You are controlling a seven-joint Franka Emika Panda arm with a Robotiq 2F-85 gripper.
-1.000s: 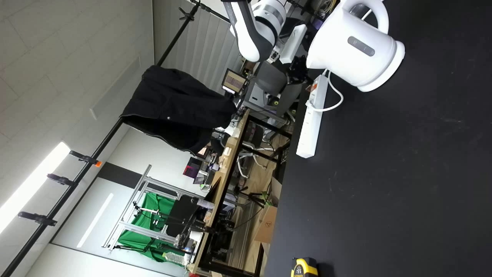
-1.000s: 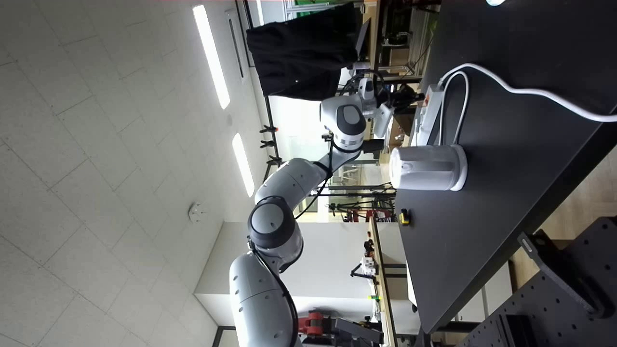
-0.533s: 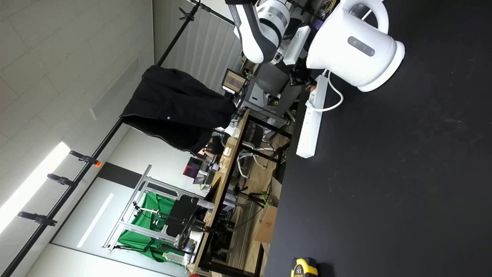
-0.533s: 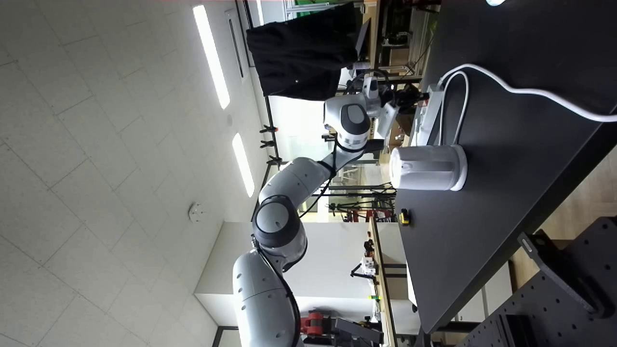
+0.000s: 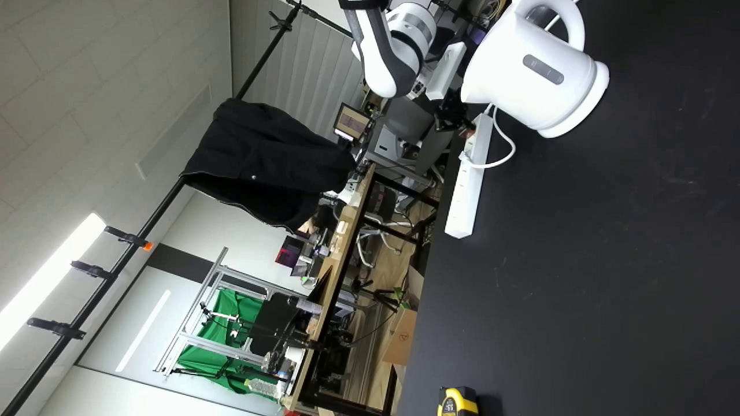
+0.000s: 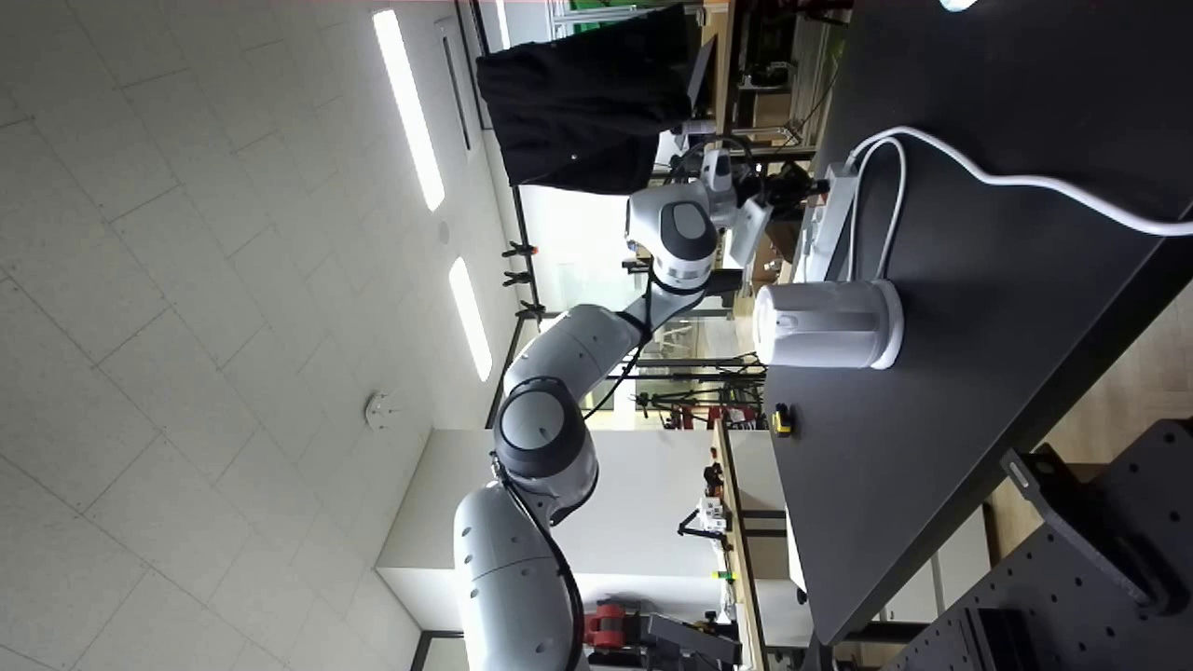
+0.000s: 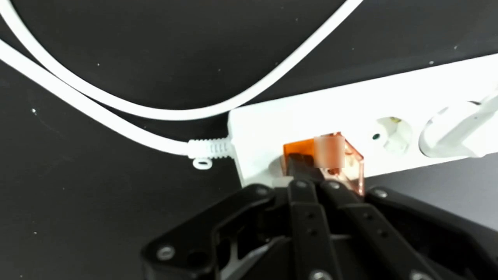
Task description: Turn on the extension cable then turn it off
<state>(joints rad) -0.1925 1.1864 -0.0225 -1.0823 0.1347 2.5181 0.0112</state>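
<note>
Extension cable (image 7: pixel 342 109), kettle (image 5: pixel 529 72) near, plug (image 7: pixel 443 136) in one socket, empty fingers (image 7: pixel 307 212) together over orange switch (image 7: pixel 298 148)

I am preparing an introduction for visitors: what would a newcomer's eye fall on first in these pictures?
Probably the large white kettle on the dark tabletop, near the white power strip, in both exterior views. In the wrist view, the bright orange switch on that strip stands out, partly covered by the black claw. A black cloth hangs behind.
</note>
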